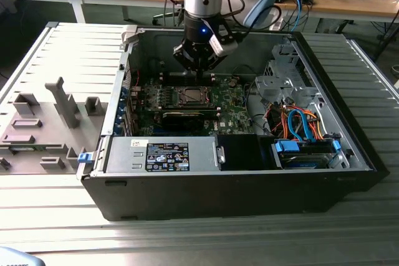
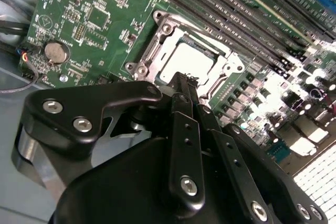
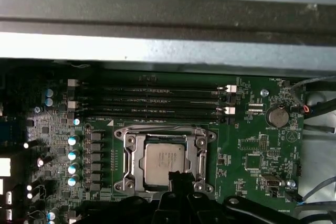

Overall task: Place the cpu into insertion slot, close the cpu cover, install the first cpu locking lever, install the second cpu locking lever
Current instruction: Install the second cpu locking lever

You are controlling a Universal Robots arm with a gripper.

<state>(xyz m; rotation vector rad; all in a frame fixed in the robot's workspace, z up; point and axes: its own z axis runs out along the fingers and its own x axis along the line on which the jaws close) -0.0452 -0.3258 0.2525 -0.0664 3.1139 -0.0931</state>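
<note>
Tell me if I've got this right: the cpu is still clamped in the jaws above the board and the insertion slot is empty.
Not quite. The cpu already sits in the insertion slot, as both wrist views show, its silver top inside the metal frame. The gripper is right above the socket's edge, above the board.

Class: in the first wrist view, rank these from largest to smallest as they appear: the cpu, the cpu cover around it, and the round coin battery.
1. cpu cover, the silver frame
2. cpu, sitting inside that frame
3. coin battery, clearly smallest

All three lie on the same board, so nearness hardly skews the order.
</note>
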